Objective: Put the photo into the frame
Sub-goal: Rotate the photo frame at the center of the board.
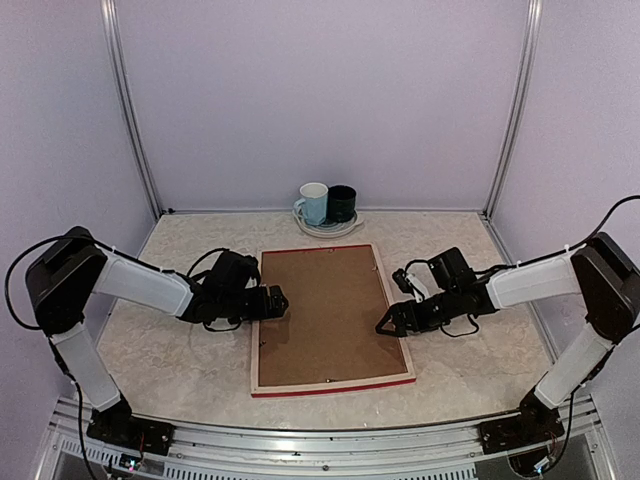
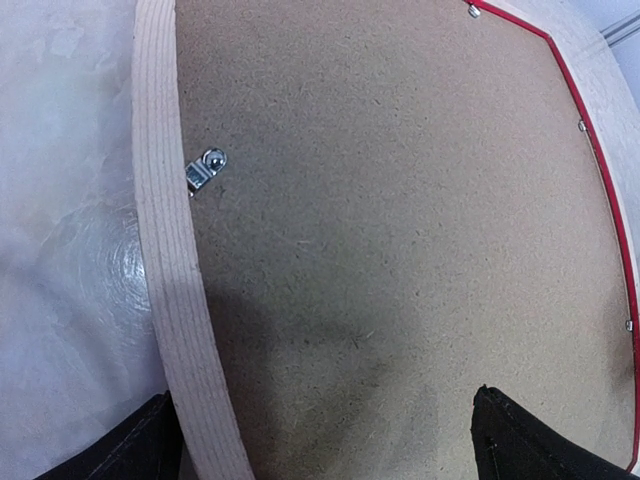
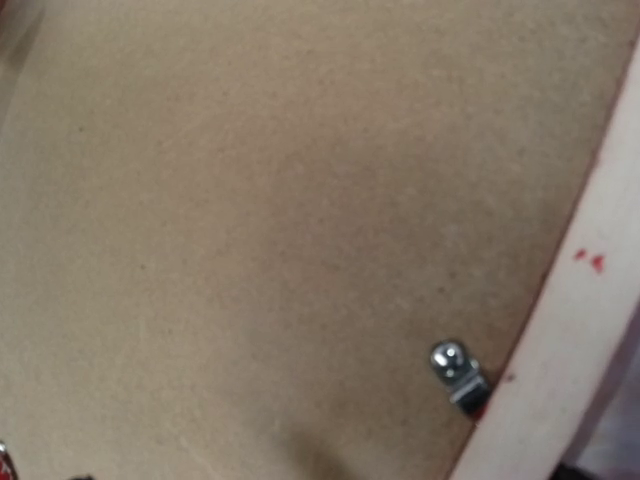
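- Now frame [image 1: 335, 384] is laid face-down mid-counter; photo unseen.
- L gripper [image 2: 330, 445] is spread astride frame edge; R gripper [image 1: 386, 322] is open too.
- Frame could be shoved toward front edge if clips [image 2: 205, 168] are pushed unevenly.

The frame [image 1: 334, 386] lies flat in the middle of the table [image 1: 170, 360], its back upward, and the backing board [image 1: 322, 315] lies inside it. Behind the frame, near the back wall, a plate [image 1: 326, 231] carries two cups side by side, the left cup [image 1: 314, 203] and the right cup [image 1: 342, 203]. The left gripper [image 1: 278, 302] is at the frame's left rail and the right gripper [image 1: 388, 322] at its right rail, opposite each other. One clip [image 2: 207, 168] sits on the board just beside the left rail, another clip [image 3: 455, 372] just beside the right rail.
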You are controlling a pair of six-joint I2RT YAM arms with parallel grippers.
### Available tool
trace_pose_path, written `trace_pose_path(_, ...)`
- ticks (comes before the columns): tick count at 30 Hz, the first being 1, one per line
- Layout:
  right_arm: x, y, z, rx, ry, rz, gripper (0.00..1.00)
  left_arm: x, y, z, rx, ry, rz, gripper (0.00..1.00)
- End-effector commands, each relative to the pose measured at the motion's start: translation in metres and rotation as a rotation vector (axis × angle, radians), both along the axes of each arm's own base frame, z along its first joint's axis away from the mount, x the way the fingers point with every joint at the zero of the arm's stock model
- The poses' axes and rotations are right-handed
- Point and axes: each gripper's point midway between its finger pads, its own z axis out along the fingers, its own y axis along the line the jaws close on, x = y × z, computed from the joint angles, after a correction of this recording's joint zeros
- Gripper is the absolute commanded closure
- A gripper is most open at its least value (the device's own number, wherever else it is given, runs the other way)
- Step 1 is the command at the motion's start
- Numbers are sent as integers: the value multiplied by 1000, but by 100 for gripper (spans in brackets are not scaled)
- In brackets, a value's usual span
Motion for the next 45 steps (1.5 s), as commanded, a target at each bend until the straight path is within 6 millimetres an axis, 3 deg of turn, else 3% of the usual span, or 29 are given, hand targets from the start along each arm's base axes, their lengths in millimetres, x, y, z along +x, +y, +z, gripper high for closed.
trace_pose_path(1,-26,-2,-17,-47,55,51,2,2,-23,6,-36,-9,-60,1)
trace_pose_path(15,-57,5,-12,-57,36,123,2,11,-49,4,-26,-12,-114,1)
trace_pose_path(27,-89,9,-10,-50,39,187,2,30,-83,2,-22,-19,-161,1)
trace_pose_path(36,-114,19,-15,-42,59,231,2,38,-113,-3,-48,-4,-210,1)
trace_pose_path(45,-134,34,-9,-16,73,291,2,44,-126,-10,-59,10,-226,1)
